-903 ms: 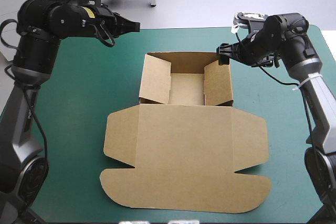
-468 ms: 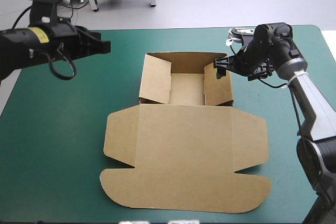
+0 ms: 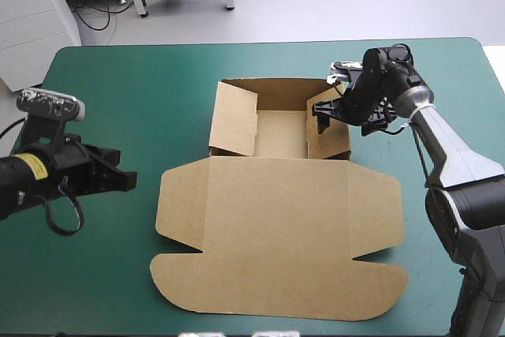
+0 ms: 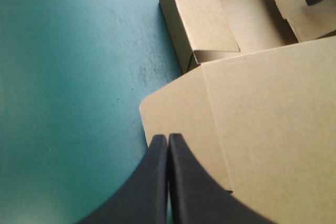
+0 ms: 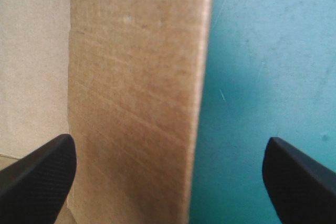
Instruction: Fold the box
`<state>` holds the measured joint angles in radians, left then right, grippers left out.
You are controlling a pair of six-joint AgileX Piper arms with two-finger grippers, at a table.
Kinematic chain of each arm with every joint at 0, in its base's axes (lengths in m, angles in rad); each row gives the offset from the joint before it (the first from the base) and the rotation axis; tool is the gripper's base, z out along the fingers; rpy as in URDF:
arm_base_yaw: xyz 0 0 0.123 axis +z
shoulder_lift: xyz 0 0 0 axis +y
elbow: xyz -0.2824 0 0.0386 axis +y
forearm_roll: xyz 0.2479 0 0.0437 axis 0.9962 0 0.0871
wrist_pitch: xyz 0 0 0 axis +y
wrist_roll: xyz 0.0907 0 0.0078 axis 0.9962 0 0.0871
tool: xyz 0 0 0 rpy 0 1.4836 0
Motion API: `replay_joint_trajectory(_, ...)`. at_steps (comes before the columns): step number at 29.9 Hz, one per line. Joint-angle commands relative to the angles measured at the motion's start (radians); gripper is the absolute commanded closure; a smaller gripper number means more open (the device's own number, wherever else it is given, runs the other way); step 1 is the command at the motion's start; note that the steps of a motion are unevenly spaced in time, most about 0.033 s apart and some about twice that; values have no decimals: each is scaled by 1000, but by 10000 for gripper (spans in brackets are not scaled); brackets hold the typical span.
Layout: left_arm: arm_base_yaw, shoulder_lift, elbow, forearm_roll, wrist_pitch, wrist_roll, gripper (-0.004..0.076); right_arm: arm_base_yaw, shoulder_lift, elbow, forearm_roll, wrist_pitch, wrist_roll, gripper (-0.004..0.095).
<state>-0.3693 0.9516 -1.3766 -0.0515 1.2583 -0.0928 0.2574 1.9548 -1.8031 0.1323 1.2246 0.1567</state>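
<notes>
Board (image 3: 276, 219) of the brown box lies at the middle of the teal-green cover (image 3: 118, 92). Its far half is already raised into an open tray (image 3: 280, 133), and its lid (image 3: 276, 211) is still spread flat toward the near edge. The tray's side flaps lean inward over its floor.

The right wall (image 3: 330, 125) looks to be the step in hand. The right gripper (image 3: 323, 112) is at that wall with its black fingers wide apart. In its wrist view the wall's upper edge runs between them, with the tray floor on one side and bare cover on the other. It holds nothing yet.

The left gripper (image 3: 118, 181) is high over the cover beside the lid's left wing (image 3: 180, 204). Its fingers are pressed together into one point, aimed at the wing's rounded corner. It does not touch the board.

Judging by this, the walls are nearly settled and the lid work has not begun. The next move probably calls for the right fingers to close squarely on the wall. They should pinch both layers without dragging the light tray sideways. The left arm is placed to steady the sheet or lift the wing.
</notes>
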Motion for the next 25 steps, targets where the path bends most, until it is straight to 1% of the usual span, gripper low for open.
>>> replay_joint_trajectory(1,-4,-68,59,22,-66,-3,756,7,-30,-27,3,-21,-12,21)
replay_joint_trajectory(9,-4,-173,202,42,-106,-3,756,13,-20,-27,3,-21,-12,21)
replay_joint_trajectory(11,-4,-191,221,42,-106,-3,756,13,-20,-27,3,-17,-12,37)
replay_joint_trajectory(13,-4,-204,237,42,-104,-3,756,13,-20,-27,3,-8,-11,92)
replay_joint_trajectory(15,-4,-215,246,42,-104,-3,756,13,-20,-27,0,1,-8,215)
replay_joint_trajectory(17,-4,-223,255,42,-104,-3,756,13,-19,-27,-5,11,-8,400)
replay_joint_trajectory(21,-4,-227,257,42,-104,-3,756,13,-19,-27,0,22,-31,933)
replay_joint_trajectory(22,-4,-227,257,42,-104,-3,756,13,-19,-27,0,22,-34,915)
replay_joint_trajectory(25,-4,-227,257,42,-104,-3,756,13,-19,-27,3,22,-38,912)
